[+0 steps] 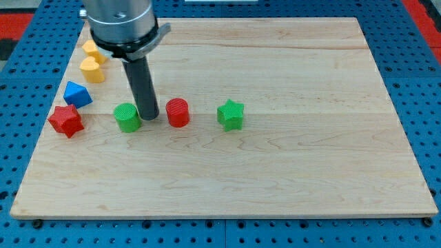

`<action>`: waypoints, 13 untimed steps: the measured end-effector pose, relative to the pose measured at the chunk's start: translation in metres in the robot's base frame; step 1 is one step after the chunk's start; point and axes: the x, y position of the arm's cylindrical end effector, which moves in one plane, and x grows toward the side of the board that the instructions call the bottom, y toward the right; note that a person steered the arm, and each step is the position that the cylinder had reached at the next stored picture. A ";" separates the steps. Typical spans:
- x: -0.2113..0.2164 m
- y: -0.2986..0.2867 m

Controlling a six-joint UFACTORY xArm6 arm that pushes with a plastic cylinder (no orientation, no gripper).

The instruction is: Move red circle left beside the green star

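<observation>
Red circle (pixel 178 112) sits on the table (pixel 310 172) just left of the green star (pixel 231 114). Your tip (pixel 149 116) grasps nothing, wedged between it and the green cylinder (pixel 127 117); nudge gently, avoiding overshoot.

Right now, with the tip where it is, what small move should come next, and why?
Probably slide my tip toward the view's right: it sits just left of the red circle, and a gap separates that from the green star.
</observation>
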 end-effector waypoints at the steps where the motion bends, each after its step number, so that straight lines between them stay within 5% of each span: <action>1: 0.000 -0.027; 3: -0.054 0.053; 4: -0.046 0.072; 6: -0.025 0.032; 8: -0.052 0.042; 9: -0.043 0.075; 13: -0.018 0.054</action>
